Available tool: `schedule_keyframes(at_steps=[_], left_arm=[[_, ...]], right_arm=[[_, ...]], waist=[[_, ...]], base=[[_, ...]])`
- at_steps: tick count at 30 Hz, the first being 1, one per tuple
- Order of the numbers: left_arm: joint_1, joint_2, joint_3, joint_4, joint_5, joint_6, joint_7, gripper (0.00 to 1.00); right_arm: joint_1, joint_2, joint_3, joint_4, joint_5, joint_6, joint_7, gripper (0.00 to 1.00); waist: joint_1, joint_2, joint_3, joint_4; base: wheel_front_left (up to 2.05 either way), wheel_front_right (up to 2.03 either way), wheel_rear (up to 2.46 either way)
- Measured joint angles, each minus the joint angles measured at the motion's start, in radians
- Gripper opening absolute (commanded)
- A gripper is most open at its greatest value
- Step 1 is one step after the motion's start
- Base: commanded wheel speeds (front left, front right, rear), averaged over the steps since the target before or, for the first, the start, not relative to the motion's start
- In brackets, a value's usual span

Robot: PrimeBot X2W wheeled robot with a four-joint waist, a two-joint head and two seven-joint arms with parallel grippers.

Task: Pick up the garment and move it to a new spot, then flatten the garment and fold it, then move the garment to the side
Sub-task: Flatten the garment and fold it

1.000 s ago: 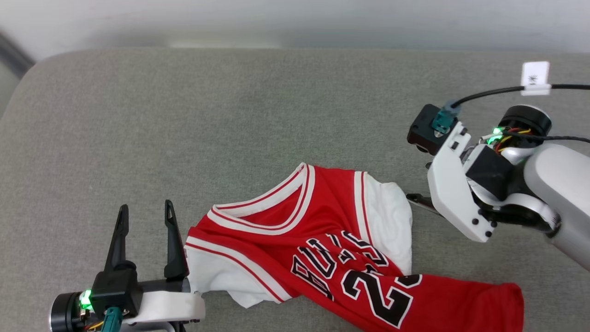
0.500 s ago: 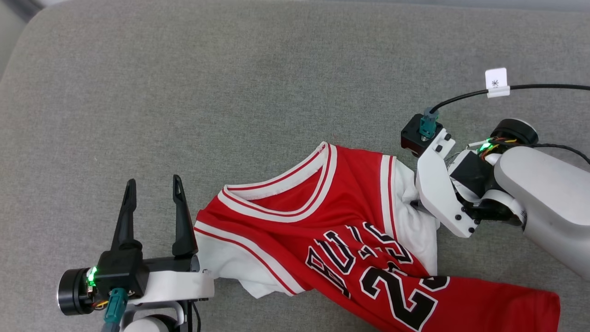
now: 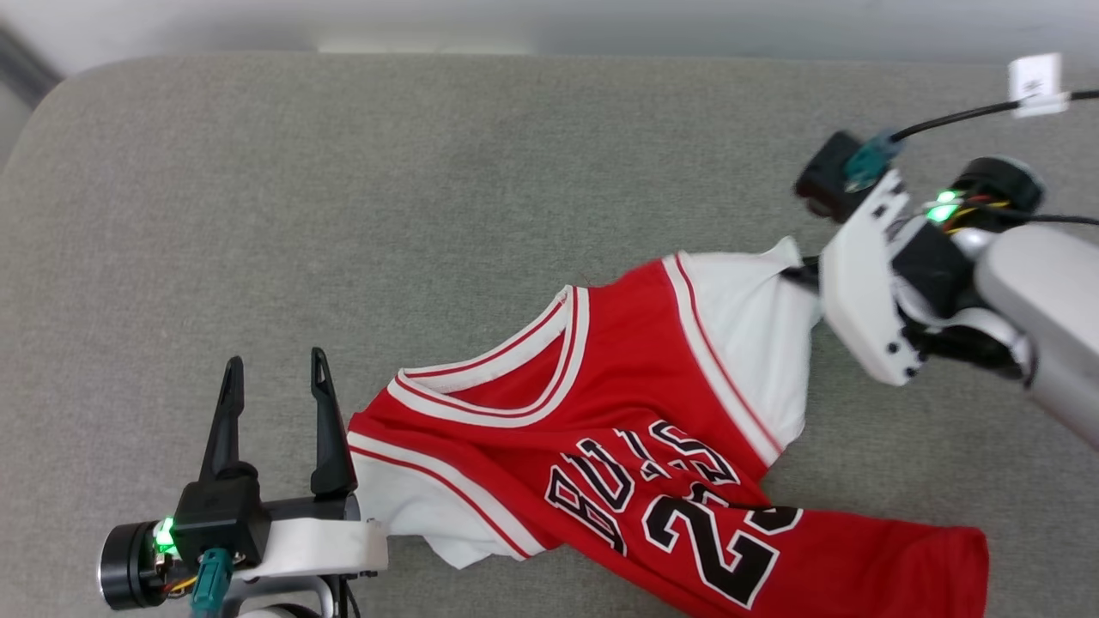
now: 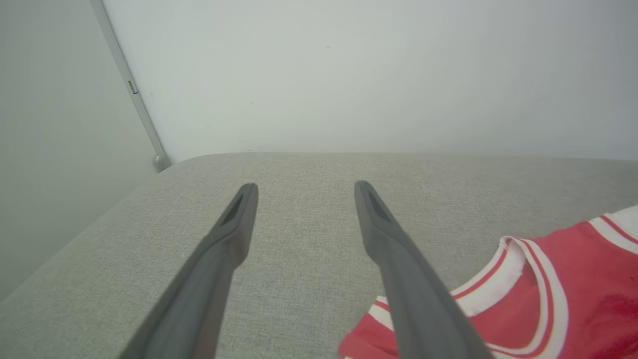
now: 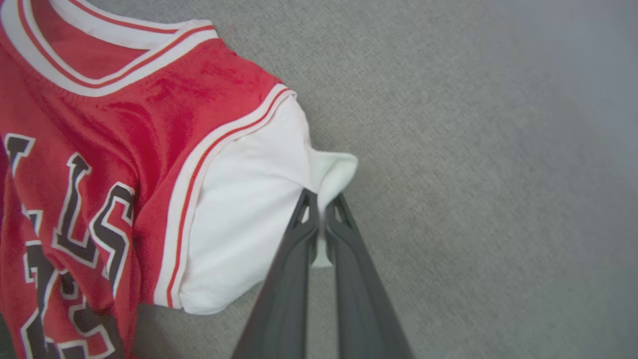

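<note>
Red jersey-style T-shirt [image 3: 652,403] with white short sleeves and black white-outlined lettering was lying rumpled, front up, on the grey woven fabric cushion [image 3: 429,172]. Its collar pointed toward the far left and its hem trailed off to the lower right.

Right gripper [image 5: 321,199] had its 2 dark fingers pinched shut on the outer corner of 1 white sleeve [image 5: 249,214], and the cloth was drawn taut toward it. So I'd call this step 2: the flattening before folding it.

Left gripper [image 3: 275,365] sat with its fingers spread wide, holding nothing, just beside the other sleeve.

Next move, my guess, was to pull the sleeve outward with the right, then let go. But 1 sleeve corner is a thin hold, so the left probably needed to grab the near shoulder too, or the whole thing would stay rumpled.
</note>
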Motion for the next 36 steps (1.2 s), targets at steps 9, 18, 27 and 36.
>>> schedule_keyframes(at_steps=[9,18,27,36], left_arm=[[0.029,0.0,0.01,-0.007,0.002,-0.007,0.0,1.0],[0.024,0.0,0.012,0.001,0.01,-0.024,0.0,1.0],[0.019,0.003,0.023,0.036,0.021,-0.04,0.0,1.0],[-0.003,0.074,0.066,0.072,0.017,-0.084,0.0,1.0]], right_arm=[[0.009,-0.179,-0.047,0.086,0.063,0.0,-0.074,0.0],[0.16,-0.2,-0.071,0.31,0.128,0.0,-0.056,0.0],[0.227,-0.14,-0.103,0.387,0.123,0.0,-0.192,1.0],[0.192,-0.139,-0.21,0.345,-0.054,0.0,-0.643,1.0]], waist=[[0.0,0.0,-0.036,-0.053],[0.0,0.0,-0.014,-0.07],[0.0,0.0,-0.037,-0.068],[0.0,0.0,-0.092,-0.096]], base=[[0.0,0.0,0.0],[0.0,0.0,0.0],[0.0,0.0,0.0],[0.0,0.0,0.0]])
